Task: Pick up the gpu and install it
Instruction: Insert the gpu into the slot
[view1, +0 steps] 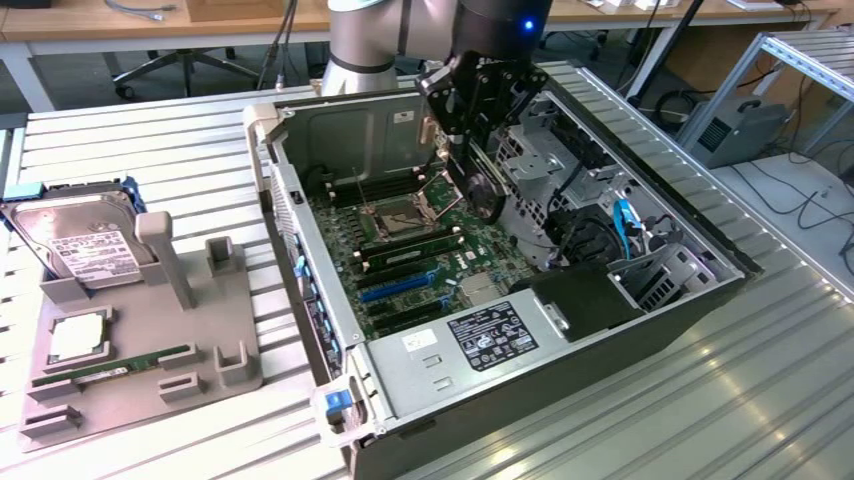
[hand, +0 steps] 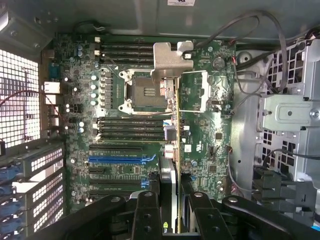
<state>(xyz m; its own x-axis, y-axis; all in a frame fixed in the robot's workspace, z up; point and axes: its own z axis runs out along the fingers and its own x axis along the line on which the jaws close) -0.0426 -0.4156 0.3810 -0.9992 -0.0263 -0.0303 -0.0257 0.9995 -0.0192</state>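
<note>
My gripper (view1: 463, 135) is inside the open computer case (view1: 694, 300), shut on the gpu (view1: 478, 188). In the exterior view the card hangs below the fingers, over the motherboard (view1: 441, 270) and close to the CPU socket (view1: 400, 215). In the wrist view the gpu (hand: 175, 125) appears edge-on, running out from the gripper (hand: 172, 200) to its silver bracket (hand: 170, 57). Its thin edge lies beside the CPU socket (hand: 147, 92), above the board. The blue expansion slot (hand: 122, 160) sits off to one side of the card, apart from it.
A grey fixture tray (view1: 134, 350) stands at the exterior view's left with a hard drive (view1: 80, 245), a green RAM stick (view1: 114, 370) and a CPU chip (view1: 78, 335). Drive cages and cables (view1: 587, 220) crowd the case's right side. The power supply (view1: 481, 340) fills the near end.
</note>
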